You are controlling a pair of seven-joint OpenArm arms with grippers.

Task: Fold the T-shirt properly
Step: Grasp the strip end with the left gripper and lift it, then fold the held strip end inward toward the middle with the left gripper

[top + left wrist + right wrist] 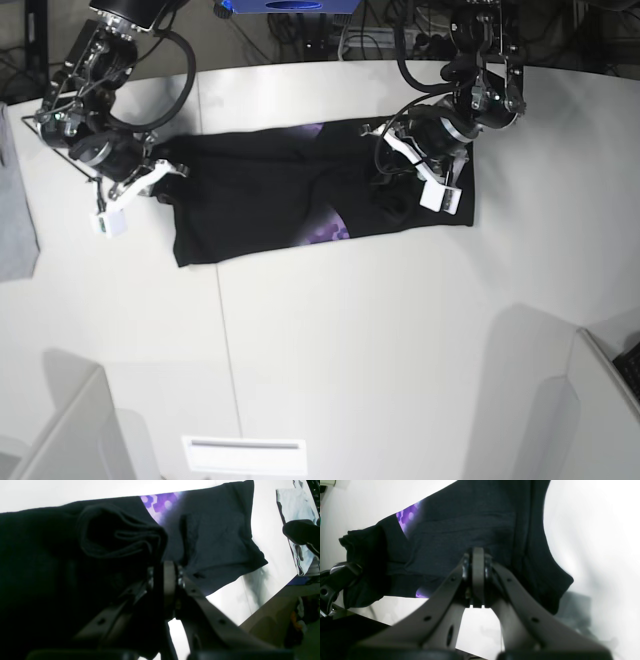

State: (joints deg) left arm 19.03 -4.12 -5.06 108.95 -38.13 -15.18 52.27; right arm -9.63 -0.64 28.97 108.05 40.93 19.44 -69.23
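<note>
Two grippers hold the T-shirt (300, 195), which lies stretched as a long black band across the far half of the white table (350, 340), purple print peeking out at its middle. The left gripper (162, 580) is clenched on a bunched wad of the dark knit at the band's right end in the base view; in its wrist view several layers curl over the closed jaws. The right gripper (478, 577) has its jaws pressed together at the shirt's other end, and cloth appears pinched there, though the wrist view cannot fully confirm it.

Risks, as I judge them: the left grip takes many layers at once, so lifting could drag the under-layers along and undo the fold already made. If the right pinch is shallow, the soft jersey may slip free under tension, letting that end sag and skew. Uneven pulling would twist the band and leave a crooked crease.

Fabric is matte, limp and finely ribbed, wrinkling easily; edges are hemmed and slightly rolled. A pale grey cloth (15, 215) lies at the table's left edge, well apart.
</note>
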